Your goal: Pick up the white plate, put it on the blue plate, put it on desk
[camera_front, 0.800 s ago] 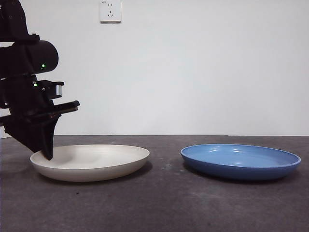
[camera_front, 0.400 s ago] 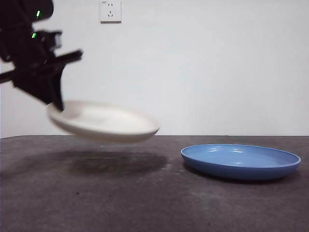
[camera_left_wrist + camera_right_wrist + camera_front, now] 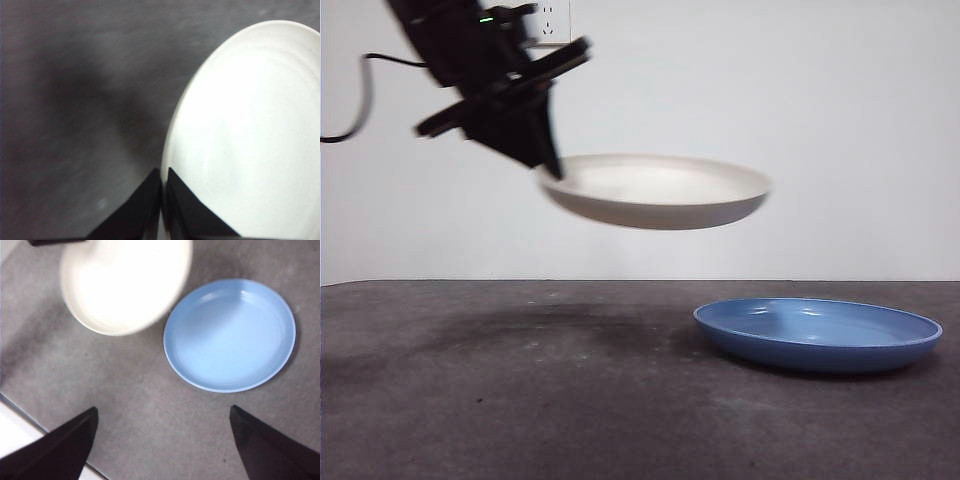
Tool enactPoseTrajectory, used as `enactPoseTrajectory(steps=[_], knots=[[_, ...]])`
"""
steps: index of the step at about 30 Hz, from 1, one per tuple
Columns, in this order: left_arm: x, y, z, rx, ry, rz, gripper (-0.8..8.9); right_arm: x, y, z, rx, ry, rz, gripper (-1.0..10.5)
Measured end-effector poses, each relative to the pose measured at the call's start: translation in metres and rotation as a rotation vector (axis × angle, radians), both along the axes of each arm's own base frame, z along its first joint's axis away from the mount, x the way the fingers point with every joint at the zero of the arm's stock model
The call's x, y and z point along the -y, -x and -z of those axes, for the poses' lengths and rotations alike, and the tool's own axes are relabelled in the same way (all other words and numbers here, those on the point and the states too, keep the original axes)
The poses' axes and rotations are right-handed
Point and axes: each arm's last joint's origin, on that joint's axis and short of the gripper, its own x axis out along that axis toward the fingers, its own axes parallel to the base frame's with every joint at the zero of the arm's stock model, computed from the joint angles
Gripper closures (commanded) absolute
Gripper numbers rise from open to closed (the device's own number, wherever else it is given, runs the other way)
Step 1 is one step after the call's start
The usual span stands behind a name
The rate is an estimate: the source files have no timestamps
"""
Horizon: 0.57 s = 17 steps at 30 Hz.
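The white plate hangs level in the air, well above the desk, held at its left rim by my left gripper, which is shut on it. In the left wrist view the two black jaws pinch the white plate at its rim, at my left gripper. The blue plate rests on the desk at the right, below and right of the white plate. From high above, my right gripper stands open and looks down on the blue plate and the white plate.
A white wall with a power socket stands behind the desk. A black cable loops from the left arm at the far left. The desk's pale near edge shows in the right wrist view.
My left gripper has lifted the white plate off the desk and carried it up and to the right, toward the blue plate. The blue plate has not moved.
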Motion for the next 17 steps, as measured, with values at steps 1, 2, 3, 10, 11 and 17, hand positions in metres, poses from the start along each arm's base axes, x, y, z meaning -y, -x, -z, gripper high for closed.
enactPoseTrajectory(steps=[1, 2, 3, 10, 11, 17], knots=[[0.007, -0.002, -0.001, -0.001, 0.004, 0.009, 8.04, 0.0, 0.004, -0.003, 0.014, -0.005, 0.007, 5.2], [0.013, -0.005, 0.0, -0.004, 0.005, 0.017, 8.04, 0.001, 0.007, -0.007, 0.027, -0.006, 0.012, 5.2], [0.019, -0.009, 0.0, -0.005, 0.006, 0.027, 8.04, 0.002, 0.01, -0.01, 0.041, -0.001, 0.023, 5.2], [0.066, -0.034, 0.015, -0.036, -0.005, 0.09, 8.04, 0.008, 0.037, -0.039, 0.12, 0.044, 0.113, 5.2], [0.072, -0.036, 0.017, -0.043, -0.007, 0.096, 8.04, 0.008, 0.039, -0.042, 0.132, 0.048, 0.121, 5.2], [0.103, -0.053, 0.037, -0.086, -0.032, 0.128, 8.04, 0.01, 0.05, -0.059, 0.186, 0.052, 0.145, 5.2]])
